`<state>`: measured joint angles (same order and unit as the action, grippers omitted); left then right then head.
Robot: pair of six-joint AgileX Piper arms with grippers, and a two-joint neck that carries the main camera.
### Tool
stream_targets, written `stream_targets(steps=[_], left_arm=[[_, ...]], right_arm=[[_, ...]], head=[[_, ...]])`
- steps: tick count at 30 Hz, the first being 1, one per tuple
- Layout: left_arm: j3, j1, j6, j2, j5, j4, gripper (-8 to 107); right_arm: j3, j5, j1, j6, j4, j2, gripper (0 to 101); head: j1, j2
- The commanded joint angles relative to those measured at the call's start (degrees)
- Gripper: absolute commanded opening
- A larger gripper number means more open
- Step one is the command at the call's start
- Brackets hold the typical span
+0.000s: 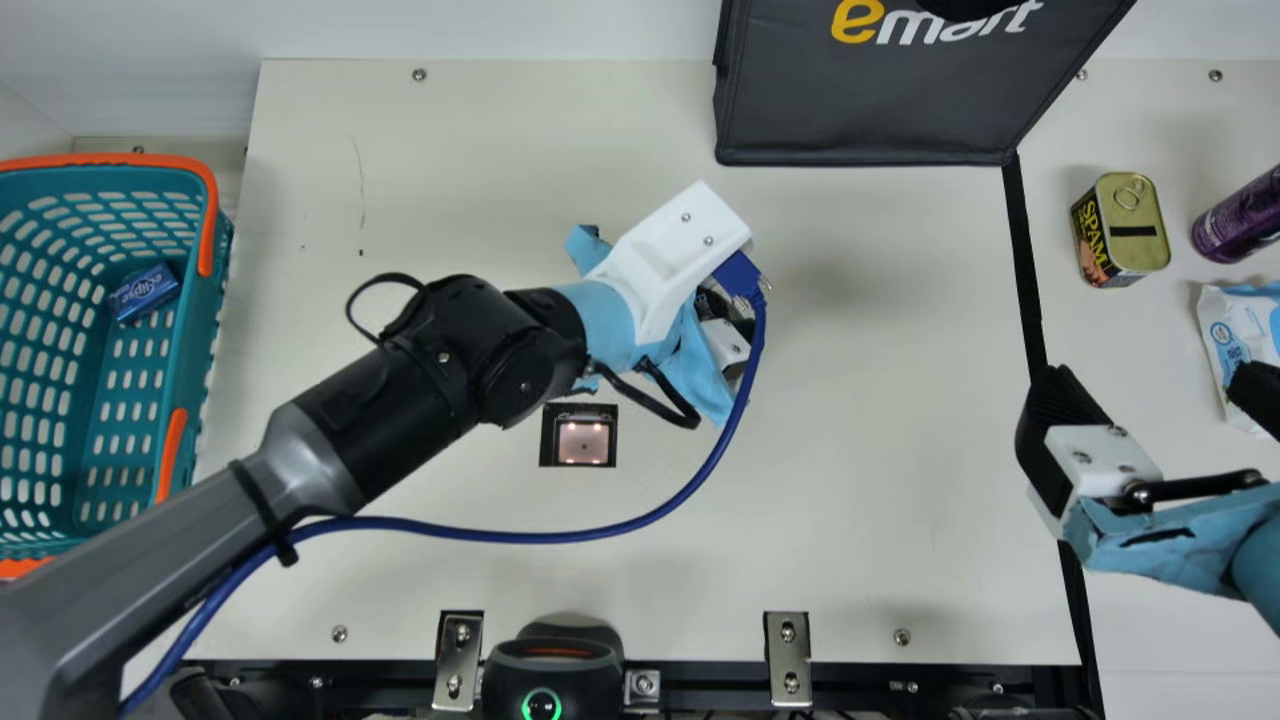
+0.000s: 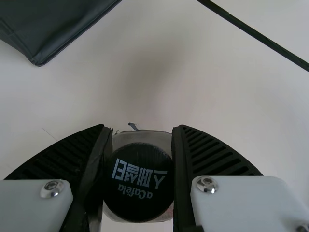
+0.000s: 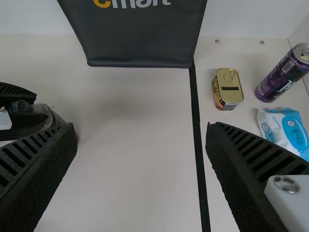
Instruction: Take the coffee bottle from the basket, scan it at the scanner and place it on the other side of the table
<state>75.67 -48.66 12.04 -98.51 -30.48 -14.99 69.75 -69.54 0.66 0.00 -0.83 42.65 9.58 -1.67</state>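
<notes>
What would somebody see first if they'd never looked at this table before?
Probably the big grey-and-black robot arm stretching in from the main view's left, with its blue cable looping over the table. Its left gripper holds a black-capped bottle between its fingers. Next might come the bright teal basket with orange handles, at the main view's left edge.

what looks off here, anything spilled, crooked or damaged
Nothing is spilled that I can see. A thin dark line, perhaps a scratch, marks the otherwise smooth table near the basket. The light-blue wrap on my left arm also looks untidy, with loose flaps sticking out.
</notes>
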Motion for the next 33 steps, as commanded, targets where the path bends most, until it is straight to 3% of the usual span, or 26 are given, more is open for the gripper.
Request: stream_targets(steps=[1, 12, 19, 27, 33], left_arm=[[-0.13, 0.01, -1.22, -0.3, 0.3, 0.38, 29], [-1.35, 0.7, -8.69, -0.11, 3.5, 1.8, 65], [-3.68, 3.06, -12.83, 2.63, 5.7, -3.31, 89], [-10.03, 7.75, -12.07, 9.8, 6.82, -7.87, 90], [-15.52, 13.48, -9.02, 18.63, 4.53, -8.62, 90]], right_arm=[[0.0, 0.0, 0.0, 0.0, 0.0, 0.0, 95], [0.0, 0.0, 0.0, 0.0, 0.0, 0.0, 95], [0.0, 0.0, 0.0, 0.0, 0.0, 0.0, 95], [0.0, 0.0, 0.0, 0.0, 0.0, 0.0, 95], [0.0, 0.0, 0.0, 0.0, 0.0, 0.0, 95]], head=[[-1.66, 0.09], [-1.66, 0.09], [-1.66, 0.09], [-1.66, 0.09], [-1.66, 0.09]])
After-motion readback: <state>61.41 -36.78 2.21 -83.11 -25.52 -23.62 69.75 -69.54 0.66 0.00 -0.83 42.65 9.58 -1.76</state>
